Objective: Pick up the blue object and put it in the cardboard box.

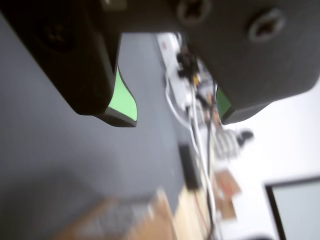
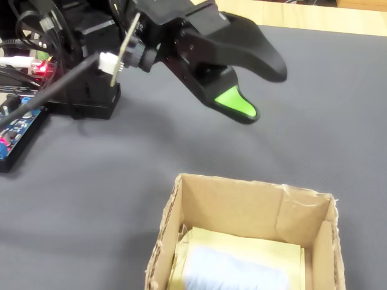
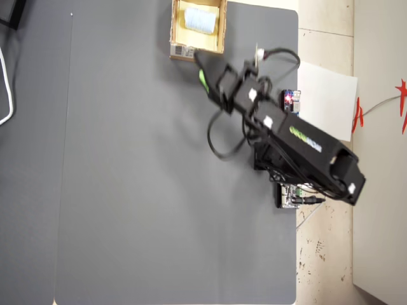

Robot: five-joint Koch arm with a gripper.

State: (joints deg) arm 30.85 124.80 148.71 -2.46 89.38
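Fixed view, nearest the camera: box (image 2: pixel 242 211) at 6 o'clock, open top, yellowish liner inside. Roll (image 2: pixel 233 272) lies on that liner, at the bottom of the box, pale blue and partly cut off by the frame edge. Overhead view agrees: roll (image 3: pixel 200 19) inside box (image 3: pixel 175 28) at 12 o'clock of the surface (image 3: pixel 146 190).

Judged handling: soft, light, squashy; ribbed, so not slippery; not fragile. Best hold looks like across its short middle, pads on the two long sides, with a light squeeze.

Farther back: tool (image 2: pixel 266 90) hangs in the air above the grey surface (image 2: pixel 314 121), beyond the box toward 12 o'clock, empty. Wrist view shows the tool (image 1: pixel 175 115) with jaws apart, green pads (image 1: pixel 124 102) with a clear gap and nothing between them.

Task looks done, roll already boxed.
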